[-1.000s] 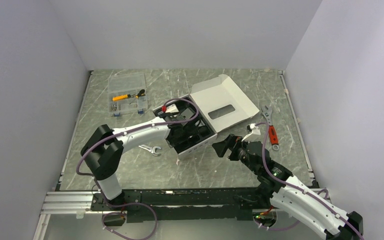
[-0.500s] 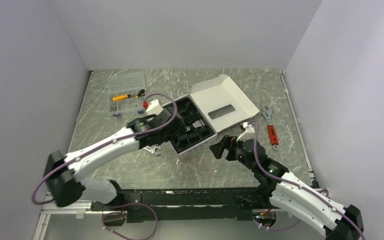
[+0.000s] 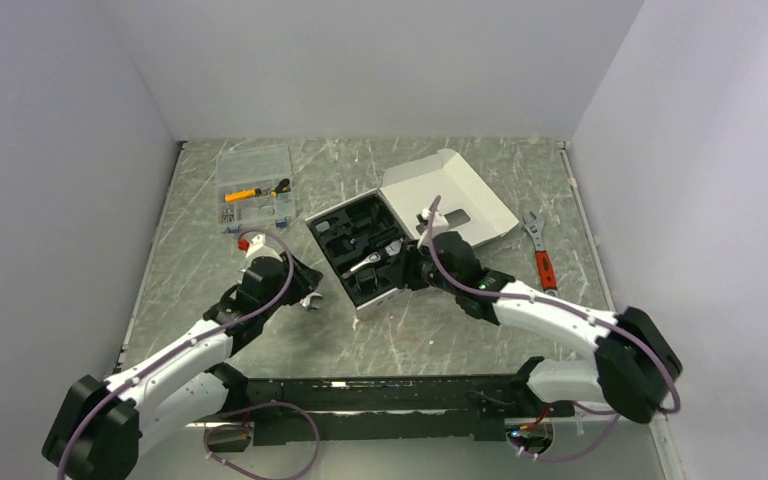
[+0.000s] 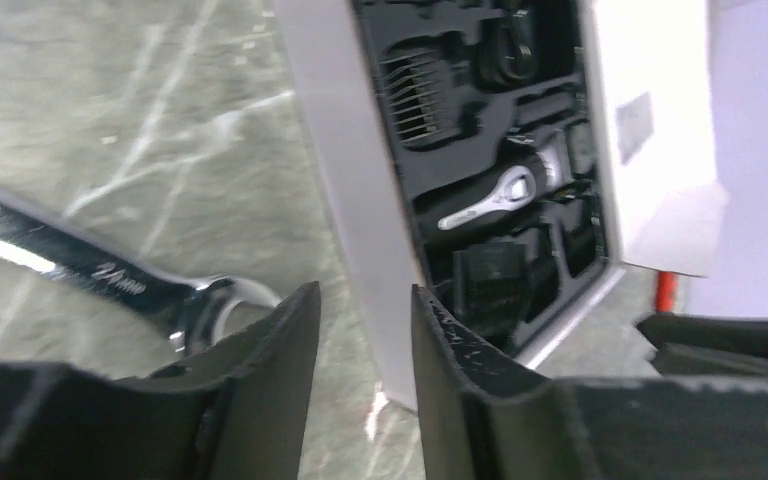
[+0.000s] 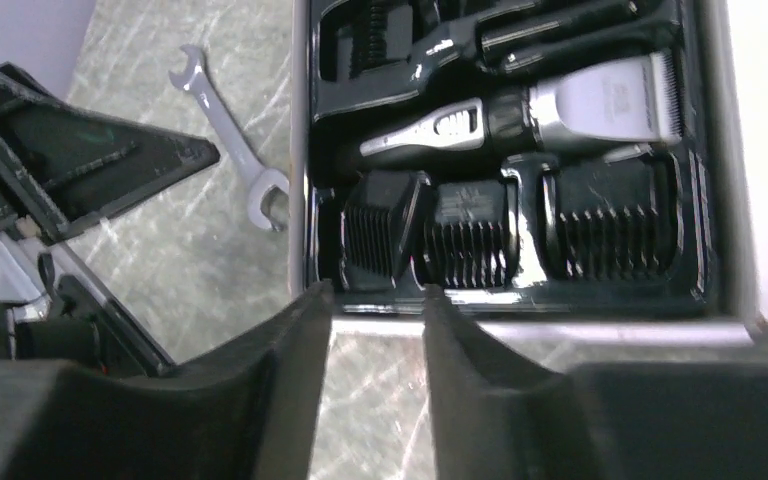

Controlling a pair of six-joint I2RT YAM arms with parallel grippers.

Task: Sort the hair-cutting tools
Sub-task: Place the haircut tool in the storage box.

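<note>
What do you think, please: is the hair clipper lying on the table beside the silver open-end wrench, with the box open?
Not quite: the hair clipper lies in the black tray of the open box, not on the table, as the right wrist view shows. The silver open-end wrench is on the table beside that box.

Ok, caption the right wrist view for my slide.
Clipper and three comb attachments nested in the black tray, a silver wrench lying on the table alongside.
</note>
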